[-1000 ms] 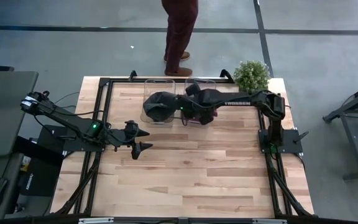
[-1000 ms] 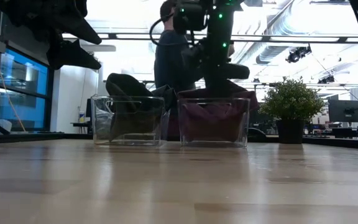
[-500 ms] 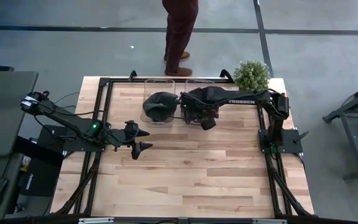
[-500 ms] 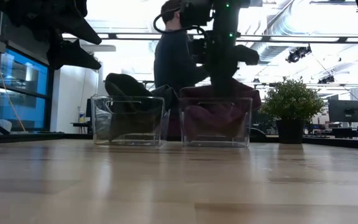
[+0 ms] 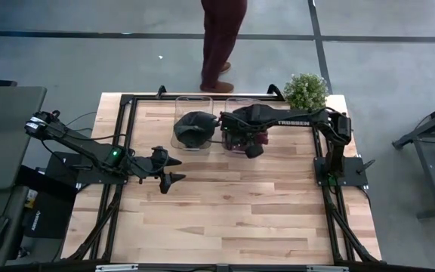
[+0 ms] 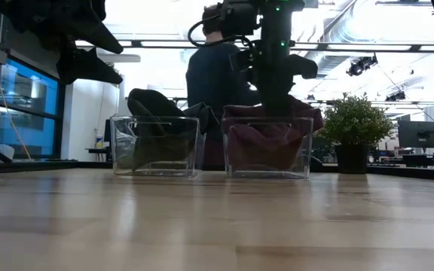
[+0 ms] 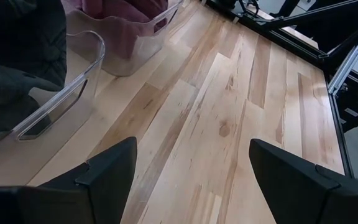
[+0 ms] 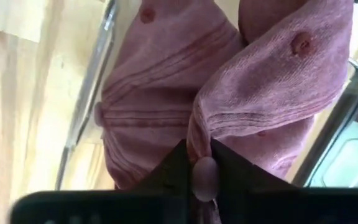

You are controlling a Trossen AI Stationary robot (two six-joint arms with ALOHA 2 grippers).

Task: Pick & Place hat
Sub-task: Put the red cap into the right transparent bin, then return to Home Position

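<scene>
Right gripper (image 8: 201,163) over the right-hand clear bin (image 5: 242,136) at the far side of the bench (image 5: 225,211), fingers (image 8: 232,163) clamped on a fold of maroon hat (image 8: 185,99). Hat bulging above the bin's rim in the low view (image 6: 270,139), rest inside the bin. Second clear bin (image 6: 155,145) just beside, to the left, holding a dark grey hat (image 5: 193,127). Left gripper (image 7: 191,163) hovering above bare bench nearer the front, fingers (image 7: 107,165) wide apart, nothing between. Potted plant (image 5: 306,91) at far right corner. Person (image 5: 221,41) standing beyond the bench.
</scene>
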